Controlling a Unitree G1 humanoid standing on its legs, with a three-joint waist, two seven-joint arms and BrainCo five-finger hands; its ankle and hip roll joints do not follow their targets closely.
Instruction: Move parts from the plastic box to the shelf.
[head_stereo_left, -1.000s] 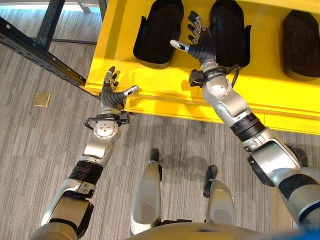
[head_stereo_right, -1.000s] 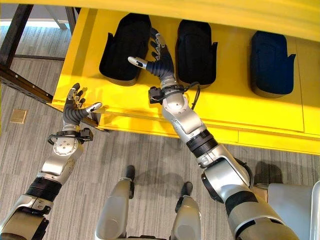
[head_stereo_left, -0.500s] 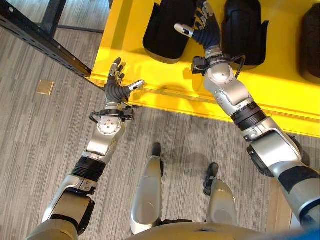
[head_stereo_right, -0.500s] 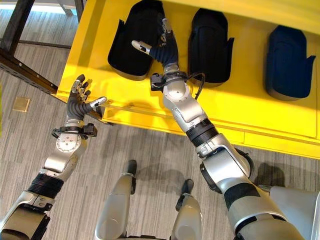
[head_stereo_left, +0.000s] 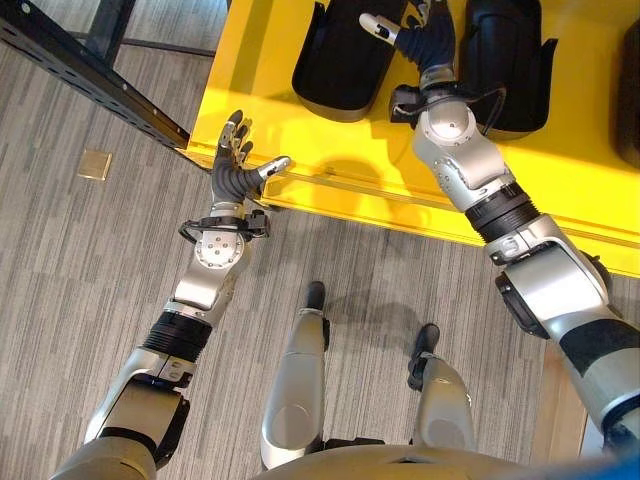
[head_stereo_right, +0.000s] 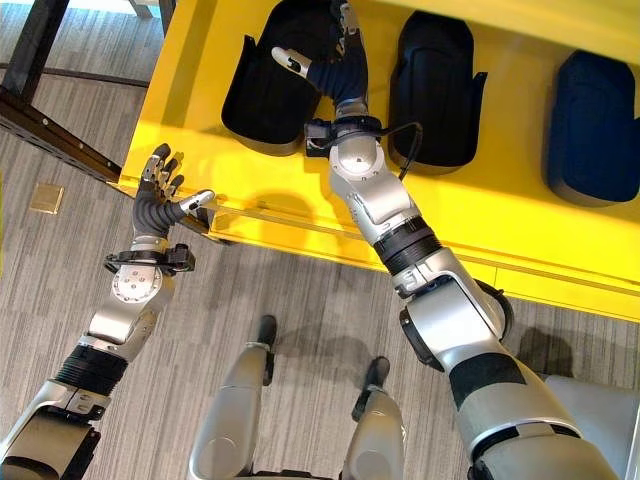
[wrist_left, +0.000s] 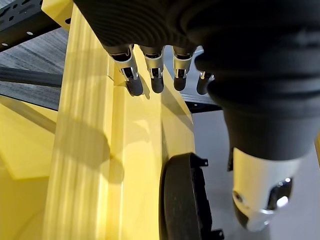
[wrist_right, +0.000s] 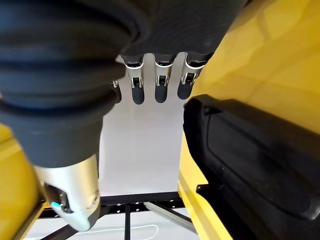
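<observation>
Right hand (head_stereo_right: 335, 62) has pushed deeper between two black parts (head_stereo_right: 270, 85) lying in the yellow box (head_stereo_right: 520, 230), fingers spread, empty; left hand (head_stereo_left: 237, 170) open at the rim; parts look rigid, smooth, light — grip the edges.

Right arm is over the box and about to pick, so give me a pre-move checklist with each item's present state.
1. Right hand free to grasp: ok, fingers straight, holding nothing.
2. Right hand lined up between the left black part and the middle black part: ok.
3. Left hand empty: ok, open at the yellow box front edge.
4. Contact with either part: cannot tell.
5. Parts lying apart: ok, yellow floor shows between them.
6. Shelf location: cannot tell.
</observation>
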